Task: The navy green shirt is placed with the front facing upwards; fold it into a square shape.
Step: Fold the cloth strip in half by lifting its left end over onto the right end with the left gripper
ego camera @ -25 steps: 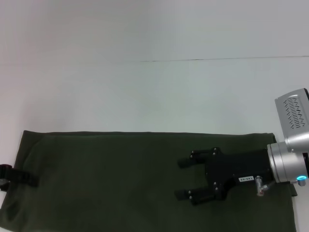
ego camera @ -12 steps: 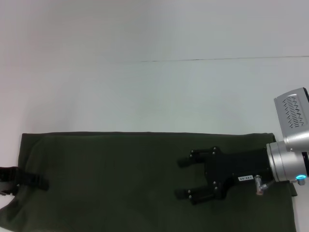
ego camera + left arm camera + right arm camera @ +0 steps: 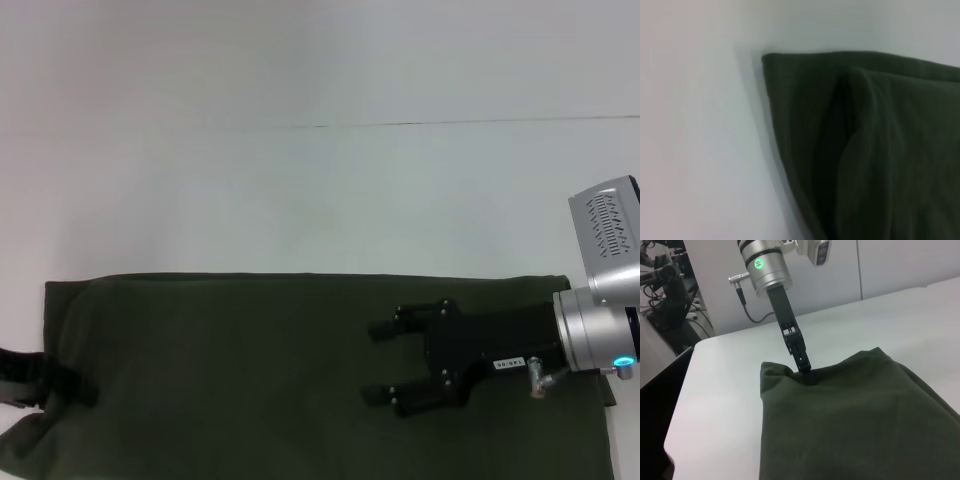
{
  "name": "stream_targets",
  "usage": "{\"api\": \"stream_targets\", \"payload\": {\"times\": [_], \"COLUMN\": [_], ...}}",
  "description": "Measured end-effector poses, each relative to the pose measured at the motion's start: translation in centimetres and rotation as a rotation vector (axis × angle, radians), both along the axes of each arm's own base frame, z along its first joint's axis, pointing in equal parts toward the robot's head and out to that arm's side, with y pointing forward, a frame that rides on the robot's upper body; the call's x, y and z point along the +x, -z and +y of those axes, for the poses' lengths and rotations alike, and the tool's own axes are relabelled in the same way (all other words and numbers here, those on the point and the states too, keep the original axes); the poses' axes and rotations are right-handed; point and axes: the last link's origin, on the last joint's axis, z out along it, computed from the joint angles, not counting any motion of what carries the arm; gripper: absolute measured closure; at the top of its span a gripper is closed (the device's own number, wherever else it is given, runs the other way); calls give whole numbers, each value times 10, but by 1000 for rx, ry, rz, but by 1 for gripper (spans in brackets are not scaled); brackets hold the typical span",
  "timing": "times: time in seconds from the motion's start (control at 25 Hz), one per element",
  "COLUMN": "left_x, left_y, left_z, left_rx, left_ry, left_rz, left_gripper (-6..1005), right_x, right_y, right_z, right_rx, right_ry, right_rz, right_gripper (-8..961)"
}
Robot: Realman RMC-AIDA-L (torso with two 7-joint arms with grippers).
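Observation:
The navy green shirt (image 3: 250,380) lies as a long, plain green band across the near part of the white table (image 3: 300,200); no lettering or collar shows. My right gripper (image 3: 378,365) is low over the band's right half, open, with nothing between its fingers. My left gripper (image 3: 40,378) is at the band's left end. In the right wrist view the left gripper (image 3: 802,362) shows with its fingers close together, sunk into the shirt's (image 3: 855,415) far edge, where the cloth puckers. A raised fold of the shirt (image 3: 880,150) shows in the left wrist view.
A thin seam (image 3: 420,123) runs across the table farther back. In the right wrist view the table's edge (image 3: 680,405) drops off beside the shirt's end, and dark stands and cables (image 3: 670,295) lie beyond it.
My left gripper has slid inward onto the shirt's left end, and the cloth there has bunched and lifted a little. The right gripper has barely moved.

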Motion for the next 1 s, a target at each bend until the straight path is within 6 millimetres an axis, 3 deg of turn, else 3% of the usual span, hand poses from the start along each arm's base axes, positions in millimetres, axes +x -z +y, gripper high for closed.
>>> {"api": "stream_targets", "payload": {"times": [0.12,0.28,0.88,1.0], "left_x": [1,1,7,9], "left_y": [1,-1,-3,-8], "left_z": [1,3,6,9], "left_rx": [0,16,12,12], "left_ry": [7,6,23,28], "left_rz": [8,8,-12,-9], "left_gripper": [398,639,936,936], "right_x": [0,0,-1,-2], "right_y": [-1,-2,-3,-4], "right_z": [1,2,3,4], "right_rx": [4,9,16,22], "right_ry": [-3,-3,-3,-1], "right_rz": [-3,-2,4,12], "right_gripper": [102,102,103,103]}}
